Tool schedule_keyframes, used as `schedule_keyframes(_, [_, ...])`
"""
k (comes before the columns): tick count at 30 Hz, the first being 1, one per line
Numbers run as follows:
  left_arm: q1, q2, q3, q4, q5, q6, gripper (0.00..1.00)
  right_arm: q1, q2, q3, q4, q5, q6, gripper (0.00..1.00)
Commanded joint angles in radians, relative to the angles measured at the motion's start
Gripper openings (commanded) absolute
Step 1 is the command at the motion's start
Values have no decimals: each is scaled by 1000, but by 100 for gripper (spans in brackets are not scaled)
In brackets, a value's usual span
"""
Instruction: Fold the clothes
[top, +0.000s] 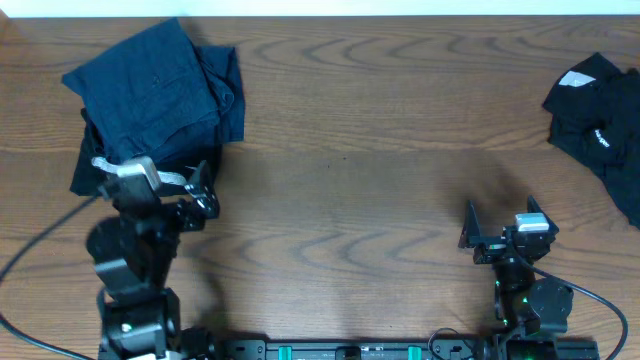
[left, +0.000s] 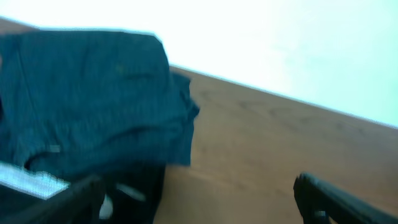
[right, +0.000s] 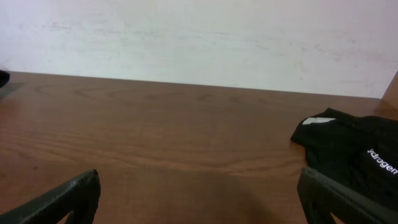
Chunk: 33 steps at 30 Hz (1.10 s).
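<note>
A pile of navy-blue clothes (top: 155, 85) lies at the far left of the table, with a black garment under its near edge. In the left wrist view the navy cloth (left: 93, 93) fills the left side and the black garment with white marks (left: 127, 193) lies below it. My left gripper (top: 160, 182) is open at the pile's near edge, its left finger over the black cloth (left: 205, 208). A black garment with white lettering (top: 600, 120) lies at the far right and also shows in the right wrist view (right: 354, 155). My right gripper (top: 500, 225) is open and empty over bare wood (right: 199, 202), short of it.
The brown wooden table (top: 380, 150) stretches between the two piles. A white wall (right: 199, 37) runs behind the far edge. Cables trail from both arm bases at the front edge.
</note>
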Motion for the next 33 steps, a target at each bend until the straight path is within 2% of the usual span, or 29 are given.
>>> schedule_keyframes(1, [-6, -56, -117, 87, -8, 13, 98, -14, -7, -4, -2, 3, 13, 99])
schedule_keyframes(7, [-33, -122, -261, 190, -9, 17, 98, -14, -7, -4, -3, 3, 13, 99])
schedule_keyframes(22, [-156, -230, -380, 191, -233, 51, 98, -14, -7, -4, -3, 3, 13, 99])
schedule_keyframes(33, [-161, -301, -447, 191, -262, 54, 98, -14, -7, -4, -3, 3, 13, 99])
